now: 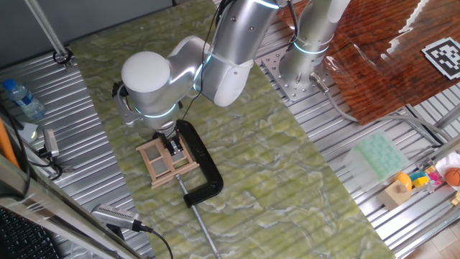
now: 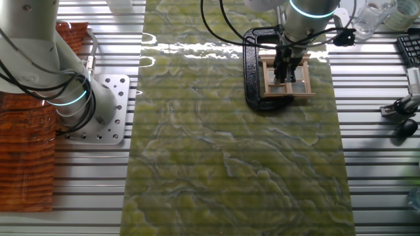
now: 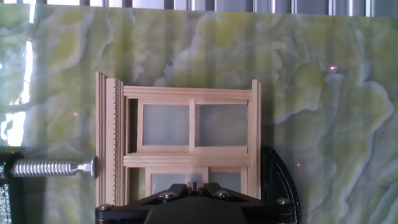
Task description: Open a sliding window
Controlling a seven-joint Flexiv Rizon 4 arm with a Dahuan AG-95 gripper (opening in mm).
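The sliding window is a small tan wooden frame with crossbars. It lies flat on the green marbled mat, held in a black C-clamp. It also shows in the other fixed view and fills the hand view. My gripper points straight down onto the window's middle. In the hand view the gripper has its fingers drawn together on the thin vertical crossbar of the near sash. The fingertips themselves are partly hidden by the hand's body.
The clamp's screw presses the window's left side, and its black arm backs the right side. A second arm's base stands beside the mat. A water bottle and a tray of toys lie off the mat.
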